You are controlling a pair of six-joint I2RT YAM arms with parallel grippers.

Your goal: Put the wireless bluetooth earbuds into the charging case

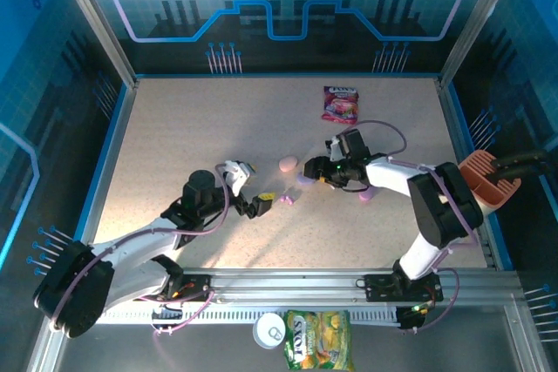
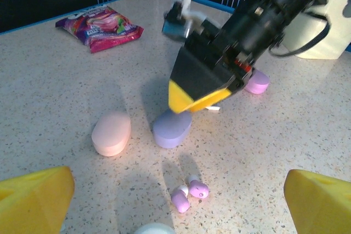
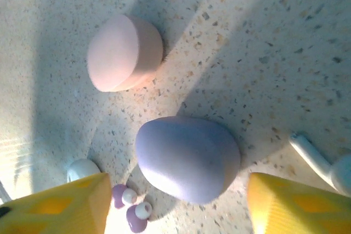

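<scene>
Two purple earbuds with white tips lie side by side on the table, also seen from above and as purple earbuds in the right wrist view. My left gripper is open, its yellow fingertips wide on either side of the buds. A closed purple charging case lies under my right gripper, which is open with a finger on each side of the case and a gap to it. The same purple case sits just below the right gripper's yellow fingers.
A closed pink case lies left of the purple one. A lilac case sits behind the right arm, and a white earbud lies right of the purple case. A snack bag lies at the back. A pale blue rounded thing lies near the buds.
</scene>
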